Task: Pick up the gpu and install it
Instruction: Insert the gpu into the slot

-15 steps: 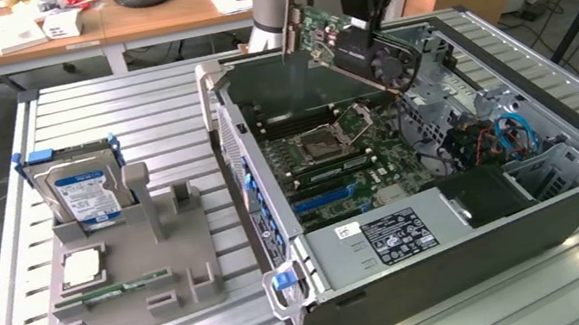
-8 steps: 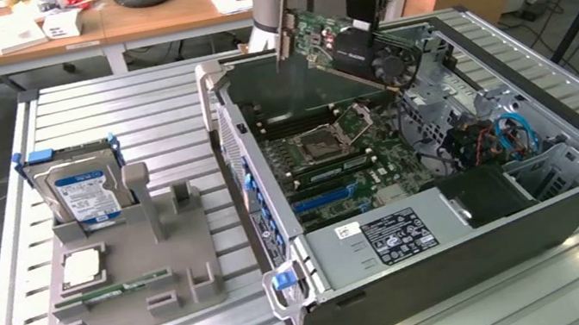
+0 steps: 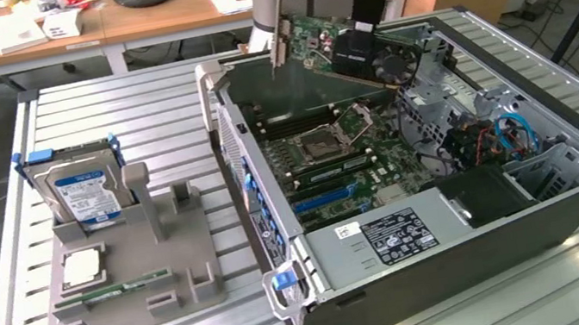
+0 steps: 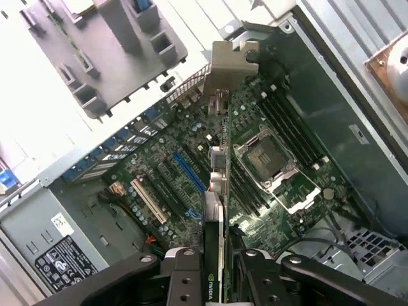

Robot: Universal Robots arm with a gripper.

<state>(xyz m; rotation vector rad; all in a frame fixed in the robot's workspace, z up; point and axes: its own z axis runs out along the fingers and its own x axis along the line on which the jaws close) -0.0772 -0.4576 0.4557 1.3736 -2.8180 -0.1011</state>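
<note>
Gpu (image 3: 336, 50) held in the air above the open computer case (image 3: 481, 272), over the case's far end, not seated in any slot. Card sits tilted in the exterior view, silver bracket (image 4: 231, 64) at the end away from the grip. End effector (image 3: 362, 33) clamped on the card, one of its fingers (image 4: 185, 280) against each face. Wrist view looks along the card edge-on, down onto the motherboard (image 3: 325, 165) inside the case; the card's line falls between the blue slot (image 4: 189, 171) and the CPU socket (image 4: 264, 156). Outside the case, beside it on the exterior view's left, a grey fixture (image 3: 133, 274) on the table (image 3: 118, 111) carries a blue-labelled hard drive (image 3: 82, 191).
</note>
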